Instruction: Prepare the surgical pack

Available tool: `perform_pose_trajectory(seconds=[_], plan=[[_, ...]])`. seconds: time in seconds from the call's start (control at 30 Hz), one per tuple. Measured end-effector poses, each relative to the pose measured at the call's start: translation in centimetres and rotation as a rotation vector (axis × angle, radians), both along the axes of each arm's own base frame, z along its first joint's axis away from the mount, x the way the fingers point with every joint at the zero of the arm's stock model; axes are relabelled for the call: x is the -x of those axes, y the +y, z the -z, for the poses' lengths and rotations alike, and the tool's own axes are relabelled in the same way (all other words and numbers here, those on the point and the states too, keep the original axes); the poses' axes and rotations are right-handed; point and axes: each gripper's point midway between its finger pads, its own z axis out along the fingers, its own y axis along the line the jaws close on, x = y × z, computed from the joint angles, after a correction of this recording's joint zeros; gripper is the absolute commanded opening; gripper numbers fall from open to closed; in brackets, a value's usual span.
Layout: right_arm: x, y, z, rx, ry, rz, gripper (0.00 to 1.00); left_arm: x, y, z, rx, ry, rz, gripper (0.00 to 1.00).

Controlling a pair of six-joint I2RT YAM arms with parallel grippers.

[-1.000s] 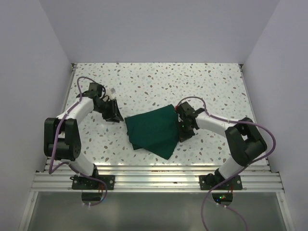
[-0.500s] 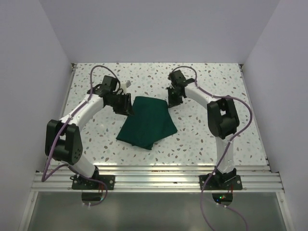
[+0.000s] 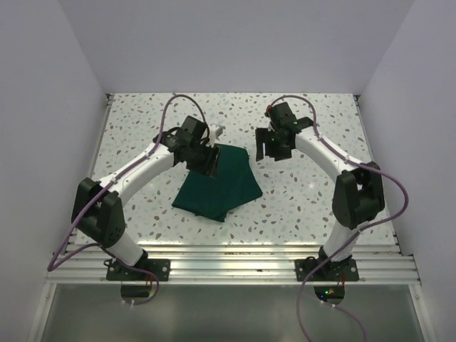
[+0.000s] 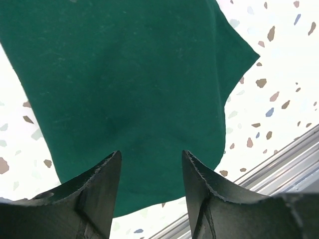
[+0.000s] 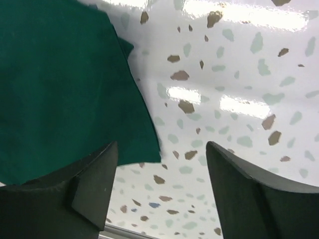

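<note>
**benchrat:** How far along does the pack prep look to you?

**fold_fan:** Partway, I'd say. Starting from the ribbed aluminium rail up front: the dark green folded cloth drape lies flat mid-table on the white speckled tabletop, between the arms. It's folded down, but it's a lopsided wedge with skewed edges, not a tidy rectangle. I reckon it needs squaring up, maybe another fold.

**benchrat:** And the grippers?

**fold_fan:** Neither holds anything. The left gripper hovers over the drape's far-left corner, jaws parted with flat cloth showing below the gap. The right gripper has its jaws spread wide above bare table, just beside the drape's far-right edge.

**benchrat:** Anything you can't see?

**fold_fan:** The overhead view hides the corner under the left gripper. I can't count the layers or tell whether anything's wrapped inside.
</note>
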Motion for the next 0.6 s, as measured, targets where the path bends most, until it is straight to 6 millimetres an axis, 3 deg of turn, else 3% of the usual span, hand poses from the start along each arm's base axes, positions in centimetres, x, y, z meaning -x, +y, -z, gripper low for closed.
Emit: perform_pose_trajectory(seconds=[0.07,0.33,0.6], plan=[[1.3,-0.6,-0.8,-0.003,-0.012,-0.003,0.99,0.5,-0.6,0.1,-0.026,-0.008,0.01,0.56],[5.4,-2.6,-1.2,-0.024,0.013,-0.002,0.99,3.5,-4.9,0.8,-0.128,-0.013,0.064,0.54],[9.5,-3.8,-0.8,-0.05,0.034,-0.012,0.99,5.0,-7.1,4.4,-0.243,0.023,0.072,0.56]])
